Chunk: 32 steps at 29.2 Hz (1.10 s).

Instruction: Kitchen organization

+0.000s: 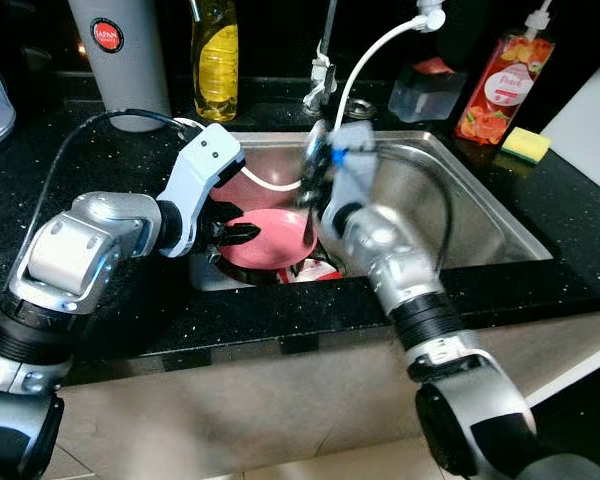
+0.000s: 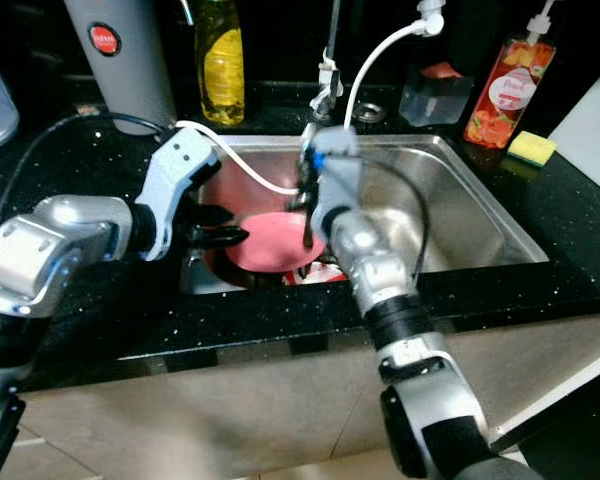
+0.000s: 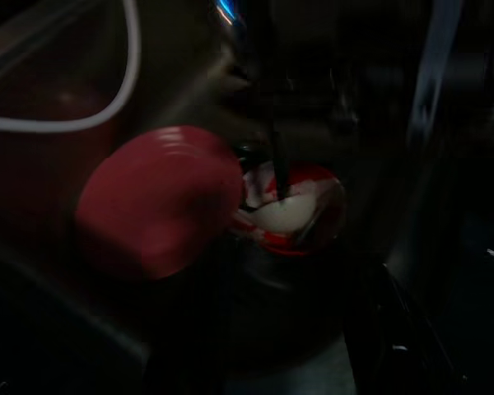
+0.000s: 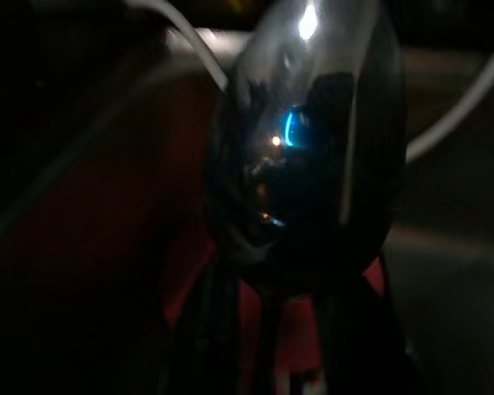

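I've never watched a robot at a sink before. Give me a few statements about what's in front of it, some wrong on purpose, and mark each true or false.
1. A pink round plate lies in the stainless steel sink. True.
2. The left gripper is at the pink plate's edge. True.
3. The yellow sponge floats inside the sink. False: it sits on the black counter, beside the sink.
4. The bottle of yellow liquid lies tipped over. False: it stands upright behind the sink.
5. The right gripper is over the sink. True.

We see the sink's (image 1: 480, 215) right half open for passage. Its left half is blocked by the pink plate (image 1: 270, 238) and white hose (image 1: 270, 186).
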Motion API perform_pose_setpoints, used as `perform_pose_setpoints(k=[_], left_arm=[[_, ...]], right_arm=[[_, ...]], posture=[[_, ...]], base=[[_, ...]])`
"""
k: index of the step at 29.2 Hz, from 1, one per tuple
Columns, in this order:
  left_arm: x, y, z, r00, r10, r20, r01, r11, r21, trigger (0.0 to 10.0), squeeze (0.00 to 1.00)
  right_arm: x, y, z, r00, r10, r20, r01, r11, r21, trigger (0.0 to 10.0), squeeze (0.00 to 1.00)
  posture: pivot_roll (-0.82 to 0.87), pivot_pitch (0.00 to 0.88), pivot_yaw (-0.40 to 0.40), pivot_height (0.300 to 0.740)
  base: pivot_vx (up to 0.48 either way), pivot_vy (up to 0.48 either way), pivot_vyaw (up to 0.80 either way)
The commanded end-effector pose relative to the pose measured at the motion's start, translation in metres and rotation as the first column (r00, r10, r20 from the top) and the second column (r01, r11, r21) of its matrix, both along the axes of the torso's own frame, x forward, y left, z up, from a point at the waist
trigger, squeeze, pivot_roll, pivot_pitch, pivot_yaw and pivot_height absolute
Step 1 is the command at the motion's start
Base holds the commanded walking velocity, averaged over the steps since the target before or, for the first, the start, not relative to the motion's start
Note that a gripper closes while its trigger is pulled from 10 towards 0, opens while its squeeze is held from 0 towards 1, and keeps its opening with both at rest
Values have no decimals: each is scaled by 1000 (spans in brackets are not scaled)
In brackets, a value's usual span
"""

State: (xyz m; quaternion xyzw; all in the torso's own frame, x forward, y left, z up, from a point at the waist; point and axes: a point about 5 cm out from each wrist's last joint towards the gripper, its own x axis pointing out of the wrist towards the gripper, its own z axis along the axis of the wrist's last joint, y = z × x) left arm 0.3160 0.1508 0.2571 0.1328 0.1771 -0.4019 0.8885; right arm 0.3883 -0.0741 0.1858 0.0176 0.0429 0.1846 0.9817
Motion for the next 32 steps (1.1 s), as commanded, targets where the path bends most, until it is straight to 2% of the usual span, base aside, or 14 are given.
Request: perform_pose_setpoints(k=[1, 2, 3, 5, 6, 7, 9, 11, 13, 14, 16, 23, 24, 32], left_arm=[[1, -4, 1, 1000, 6, -11, -7, 999, -41, 10000, 0], [1, -4, 1, 1000, 6, -11, -7, 999, -41, 10000, 0], [0, -5, 3, 1000, 8, -9, -8, 999, -53, 10000, 0], [0, -4, 5, 1000, 18, 3, -18, 998, -68, 10000, 0], [0, -4, 5, 1000, 18, 3, -18, 998, -68, 10000, 0], [0, -3, 7, 999, 32, 13, -31, 996, -81, 10000, 0], [0, -3, 7, 999, 38, 14, -36, 996, -86, 10000, 0], [-1, -2, 6, 999, 44, 10, -43, 995, -92, 10000, 0], [-3, -2, 4, 999, 47, -1, -47, 995, -93, 10000, 0], [-3, -2, 3, 999, 49, -5, -50, 994, -93, 10000, 0], [-2, -2, 3, 998, 61, -7, -62, 994, -95, 10000, 0], [-1, -3, 6, 996, 88, 30, -85, 991, -100, 10000, 0], [0, -2, 6, 993, 110, 44, -106, 990, -94, 10000, 0], [-3, 2, -2, 991, 127, 49, -123, 989, -85, 10000, 0]], right_arm=[[3, -13, 27, 983, -90, 160, 75, 992, 101, 10000, 922], [3, -13, 27, 983, -90, 160, 75, 992, 101, 10000, 922], [0, -20, 46, 954, -142, 263, 91, 976, 197, 10000, 0], [-5, -27, 61, 919, -185, 349, 102, 964, 244, 10000, 0], [-5, -27, 61, 919, -185, 349, 102, 964, 244, 10000, 0], [-13, -30, 73, 883, -202, 422, 98, 962, 255, 10000, 0], [-17, -31, 77, 869, -204, 451, 93, 962, 257, 10000, 0], [-27, -26, 80, 852, -164, 497, 68, 976, 206, 10000, 0], [-29, -17, 69, 895, -93, 437, 17, 985, 174, 10000, 0], [-28, -15, 62, 901, -89, 425, 33, 990, 138, 10000, 0], [-25, -15, 52, 909, -97, 404, 45, 989, 138, 10000, 0], [-32, -12, 59, 886, -138, 444, 67, 983, 173, 10000, 0], [-38, -8, 51, 887, -145, 438, 82, 984, 158, 10000, 0], [-55, -1, 19, 898, -194, 394, 167, 981, 103, 10000, 0]], posture=[[239, 0, -36, 740], [239, 0, -36, 740], [231, 0, -29, 740], [228, 0, -28, 740], [228, 0, -28, 740], [221, 0, -24, 740], [221, 0, -24, 740], [211, 0, -19, 740], [206, 0, -18, 740], [203, 0, -18, 740], [208, 0, -20, 740], [190, 0, -18, 740], [190, 0, -18, 740], [167, 0, -6, 740]], base=[[0, 0, 0], [0, 0, 0], [0, 0, 0], [0, 0, 0], [0, 0, 0], [0, 0, 0], [0, 0, 0], [0, 0, 0], [0, 0, 0], [0, 0, 0], [0, 0, 0], [0, 0, 0], [0, 0, 0], [0, 0, 0]])
